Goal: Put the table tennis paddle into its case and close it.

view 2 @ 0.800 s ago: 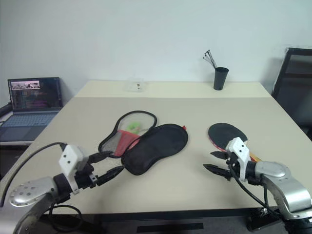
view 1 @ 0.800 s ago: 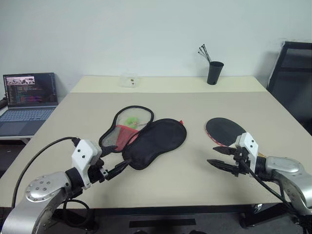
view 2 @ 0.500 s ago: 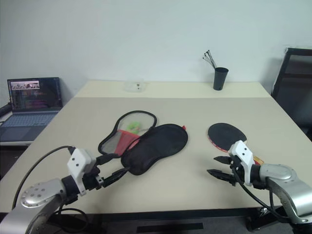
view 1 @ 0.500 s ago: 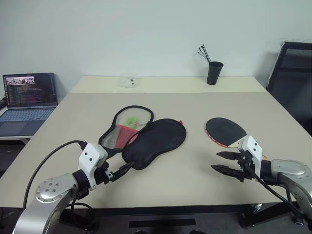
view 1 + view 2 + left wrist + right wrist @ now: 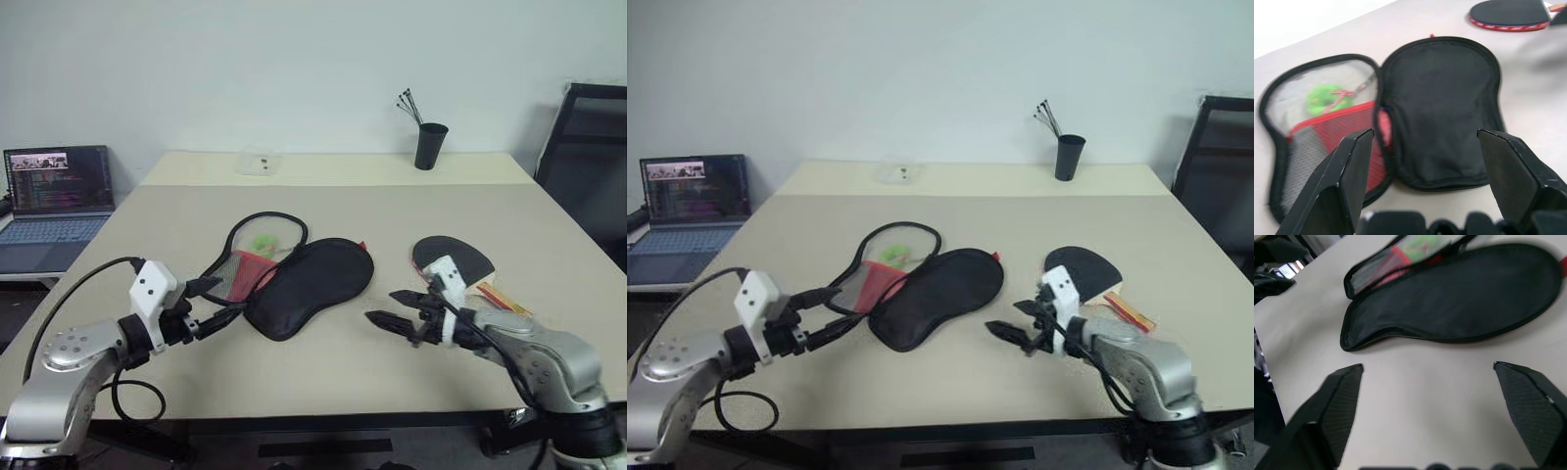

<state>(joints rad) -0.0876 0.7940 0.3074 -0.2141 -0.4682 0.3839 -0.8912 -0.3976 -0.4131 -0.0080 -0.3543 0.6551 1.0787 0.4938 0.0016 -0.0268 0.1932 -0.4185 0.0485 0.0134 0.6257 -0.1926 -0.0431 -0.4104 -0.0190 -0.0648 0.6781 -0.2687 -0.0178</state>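
Observation:
The case [image 5: 312, 282] lies unzipped in the middle of the table, its black half beside the mesh half [image 5: 1312, 127], which shows a red panel and the green zip pull [image 5: 1322, 98]. To its right rests the table tennis paddle [image 5: 458, 257], black face up, its handle [image 5: 1132, 310] partly behind my right arm. My left gripper [image 5: 227, 299] is open at the narrow end of the case, with nothing between its fingers [image 5: 1347, 181]. My right gripper [image 5: 382, 305] stands open and empty between case and paddle, pointing at the black half [image 5: 1459, 303].
A laptop [image 5: 59, 196] sits open on a side surface at the far left. A black cup with pens [image 5: 431, 145] and a small clear box [image 5: 257, 162] stand at the back of the table. A black chair [image 5: 588, 157] is at the right.
My right gripper has swung left from beside the paddle's handle toward the case. My left gripper has shifted a little to the left at the case's narrow end.

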